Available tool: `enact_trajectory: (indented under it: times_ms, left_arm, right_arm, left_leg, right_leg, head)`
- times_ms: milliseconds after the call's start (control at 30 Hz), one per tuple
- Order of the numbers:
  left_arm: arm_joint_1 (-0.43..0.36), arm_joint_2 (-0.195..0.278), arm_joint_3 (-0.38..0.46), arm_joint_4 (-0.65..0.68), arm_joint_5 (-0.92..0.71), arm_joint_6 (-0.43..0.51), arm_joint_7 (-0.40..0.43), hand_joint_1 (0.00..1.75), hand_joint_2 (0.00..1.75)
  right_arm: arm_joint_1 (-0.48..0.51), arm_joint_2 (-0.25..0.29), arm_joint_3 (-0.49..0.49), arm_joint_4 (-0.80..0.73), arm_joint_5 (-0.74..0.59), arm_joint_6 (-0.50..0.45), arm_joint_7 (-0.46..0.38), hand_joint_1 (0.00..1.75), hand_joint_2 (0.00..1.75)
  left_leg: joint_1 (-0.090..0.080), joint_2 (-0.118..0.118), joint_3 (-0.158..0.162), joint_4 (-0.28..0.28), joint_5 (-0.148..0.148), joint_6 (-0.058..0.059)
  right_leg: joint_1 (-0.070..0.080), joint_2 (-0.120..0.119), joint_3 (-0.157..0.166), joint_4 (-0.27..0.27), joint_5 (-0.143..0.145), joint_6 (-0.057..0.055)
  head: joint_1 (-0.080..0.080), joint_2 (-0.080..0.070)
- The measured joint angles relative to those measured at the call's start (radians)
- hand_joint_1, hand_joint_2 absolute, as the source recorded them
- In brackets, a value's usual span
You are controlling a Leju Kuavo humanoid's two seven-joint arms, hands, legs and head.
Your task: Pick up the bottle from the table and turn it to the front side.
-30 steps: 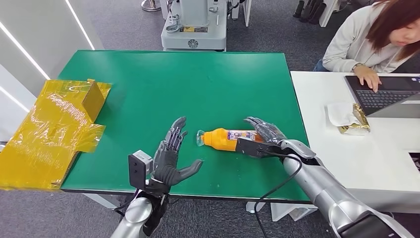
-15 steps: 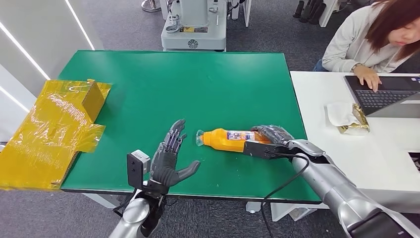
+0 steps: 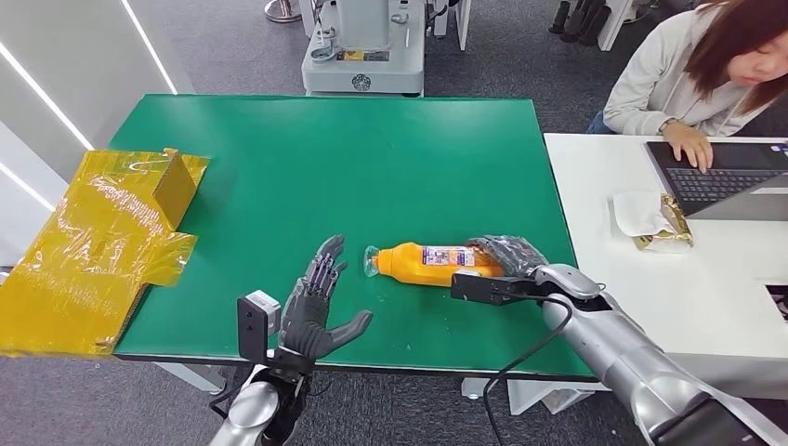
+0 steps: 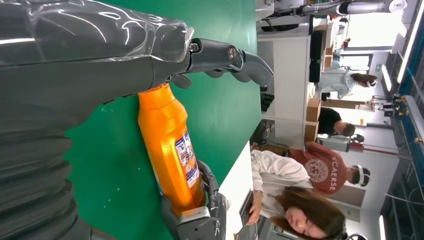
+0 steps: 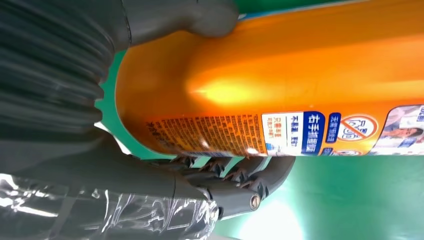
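Right hand [image 3: 497, 263] clamps its fingers [image 5: 235, 175] round the orange bottle's [image 3: 423, 261] base — still lying on the green worktop [image 3: 372, 158]; left hand [image 3: 316, 302], at its eight o'clock, has fingers apart.

The bottle [image 3: 427, 261] is bright orange, with a label printed in blue, white and red and what may be a pale or clear cap. It lies on a plain green table [image 3: 372, 158]. Crinkled yellow film [image 3: 98, 242] covers the left edge.
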Motion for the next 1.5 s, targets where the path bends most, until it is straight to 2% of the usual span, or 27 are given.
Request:
enact_trajectory:
  times_ms: [133, 200, 300, 433, 700, 1167, 1400, 1500]
  left_arm:
    - [0.007, 0.002, 0.004, 0.000, -0.005, 0.010, -0.002, 0.00, 1.75]
    - [0.012, 0.003, 0.007, -0.002, -0.020, 0.037, -0.010, 0.00, 1.75]
    - [0.025, 0.004, 0.015, -0.006, -0.041, 0.070, -0.023, 0.00, 1.75]
    - [0.029, 0.004, 0.020, -0.008, -0.045, 0.076, -0.029, 0.00, 1.75]
    - [0.028, 0.003, 0.026, -0.011, -0.062, 0.098, -0.040, 0.00, 1.75]
    - [0.026, 0.015, 0.071, -0.024, -0.087, 0.137, -0.052, 0.00, 1.75]
    - [-0.028, 0.032, 0.102, -0.008, -0.045, 0.023, -0.015, 0.00, 1.75]
    - [-0.071, 0.037, 0.102, 0.021, -0.068, 0.019, -0.015, 0.00, 1.75]
  right_arm:
    - [0.010, 0.004, 0.000, -0.004, -0.025, -0.014, -0.020, 1.75, 1.75]
    - [0.047, 0.009, -0.021, -0.027, -0.130, -0.032, -0.094, 1.75, 1.75]
    - [0.174, 0.027, -0.109, -0.129, -0.304, -0.091, -0.190, 1.75, 1.75]
    - [0.324, 0.051, -0.185, -0.259, -0.344, -0.162, -0.192, 1.75, 1.75]
    - [0.470, 0.074, -0.262, -0.387, -0.358, -0.218, -0.195, 1.75, 1.75]
    - [0.559, 0.099, -0.307, -0.474, -0.389, -0.261, -0.208, 1.75, 1.75]
    - [0.566, 0.143, -0.337, -0.506, -0.442, -0.306, -0.271, 1.75, 1.75]
    - [0.537, 0.165, -0.348, -0.509, -0.444, -0.318, -0.284, 1.75, 1.75]
  left_leg:
    - [0.000, 0.000, 0.000, 0.000, 0.000, 0.000]
    - [0.001, -0.002, 0.000, 0.000, 0.000, 0.000]
    - [0.001, -0.003, 0.000, 0.000, -0.001, 0.000]
    - [0.001, -0.005, -0.001, -0.001, -0.001, 0.000]
    - [0.000, -0.004, -0.002, -0.001, -0.002, 0.000]
    - [0.000, -0.004, -0.001, -0.001, -0.002, -0.001]
    - [0.000, -0.004, -0.002, -0.001, -0.002, -0.001]
    - [0.000, -0.004, -0.001, -0.001, -0.001, -0.001]
  right_leg:
    - [0.000, 0.000, 0.000, 0.000, 0.000, 0.000]
    - [0.001, -0.001, 0.000, 0.000, 0.000, 0.000]
    - [0.001, -0.003, 0.001, 0.000, -0.001, -0.001]
    - [0.001, -0.005, 0.000, 0.000, -0.004, -0.001]
    - [0.000, -0.005, 0.000, 0.000, -0.004, -0.001]
    - [0.001, -0.004, 0.000, 0.000, -0.004, -0.001]
    - [0.001, -0.004, 0.000, 0.000, -0.004, -0.001]
    - [0.001, -0.004, 0.000, 0.000, -0.003, -0.002]
  head:
    - [0.000, 0.000]
    - [0.000, 0.000]
    - [0.000, 0.000]
    - [0.000, 0.000]
    - [0.000, 0.000]
    - [0.000, 0.000]
    - [0.000, 0.000]
    - [0.000, 0.000]
